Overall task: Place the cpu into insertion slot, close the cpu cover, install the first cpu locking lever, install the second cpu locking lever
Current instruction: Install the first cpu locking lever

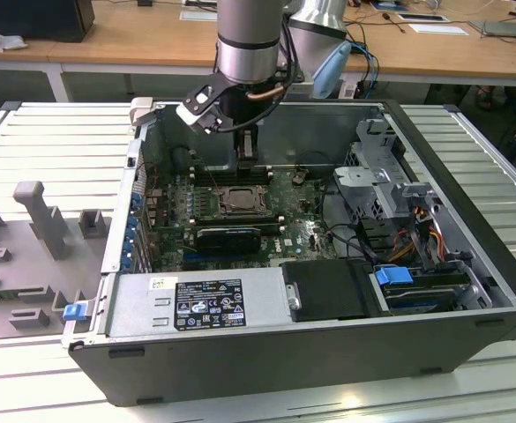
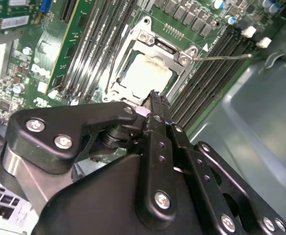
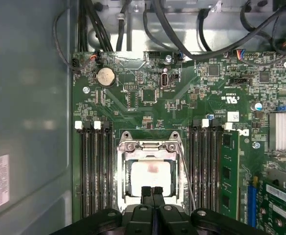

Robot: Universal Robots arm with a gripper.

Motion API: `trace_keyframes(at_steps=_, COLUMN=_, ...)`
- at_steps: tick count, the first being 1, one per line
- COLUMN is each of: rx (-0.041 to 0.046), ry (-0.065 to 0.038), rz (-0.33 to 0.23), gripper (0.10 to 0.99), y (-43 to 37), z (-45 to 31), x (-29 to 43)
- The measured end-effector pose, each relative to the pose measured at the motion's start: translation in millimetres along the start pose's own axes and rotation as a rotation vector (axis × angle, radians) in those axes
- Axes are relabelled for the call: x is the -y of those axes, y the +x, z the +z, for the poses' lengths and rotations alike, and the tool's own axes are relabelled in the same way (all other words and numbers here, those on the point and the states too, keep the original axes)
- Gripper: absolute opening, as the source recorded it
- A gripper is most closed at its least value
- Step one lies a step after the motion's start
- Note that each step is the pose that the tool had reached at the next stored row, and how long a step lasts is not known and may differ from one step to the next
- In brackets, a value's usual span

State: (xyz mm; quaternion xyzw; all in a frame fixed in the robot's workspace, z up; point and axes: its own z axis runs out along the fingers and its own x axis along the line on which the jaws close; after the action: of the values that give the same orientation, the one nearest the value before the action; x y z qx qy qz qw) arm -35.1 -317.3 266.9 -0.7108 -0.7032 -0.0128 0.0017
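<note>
The cpu is a pale square lying in the insertion slot on the green board. The silvery cpu cover lies flat around it like a frame, and the second wrist view shows the cover and the cpu the same way. My gripper hovers just above the cpu's near edge, fingers shut together and holding nothing. A thin metal locking lever sticks out sideways from a socket corner. In the first wrist view a lever runs slanted beside the socket.
Long black memory slots flank the socket on both sides. The open computer case holds a black card, drive cages, cables and a power supply. A grey fixture stands on the slatted table at the exterior view's left.
</note>
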Motion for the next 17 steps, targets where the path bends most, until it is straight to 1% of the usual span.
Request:
trace_keyframes(at_steps=1, rx=-0.0002, ry=0.000, rz=0.000, gripper=0.106, y=0.1, z=-5.4, x=-0.1)
trace_keyframes(at_steps=2, rx=-0.0002, ry=0.000, rz=-0.004, gripper=0.106, y=0.2, z=-8.2, x=-0.1)
trace_keyframes(at_steps=3, rx=-0.0007, ry=0.001, rz=-0.036, gripper=0.106, y=0.2, z=-8.2, x=-0.1)
trace_keyframes(at_steps=6, rx=-0.0032, ry=0.004, rz=-0.204, gripper=0.106, y=0.2, z=-7.8, x=-0.1)
trace_keyframes(at_steps=8, rx=-0.0039, ry=0.005, rz=-0.247, gripper=0.106, y=0.2, z=-7.8, x=-0.1)
trace_keyframes(at_steps=11, rx=-0.0051, ry=0.007, rz=-0.342, gripper=0.106, y=0.1, z=-7.8, x=0.1)
trace_keyframes(at_steps=13, rx=-0.0055, ry=0.007, rz=-0.365, gripper=0.106, y=0.1, z=-7.7, x=0.5)
trace_keyframes(at_steps=15, rx=-0.0061, ry=0.008, rz=-0.414, gripper=0.106, y=0.1, z=-7.8, x=0.8)
trace_keyframes(at_steps=17, rx=-0.0066, ry=0.009, rz=-0.447, gripper=0.106, y=0.1, z=-7.8, x=0.9)
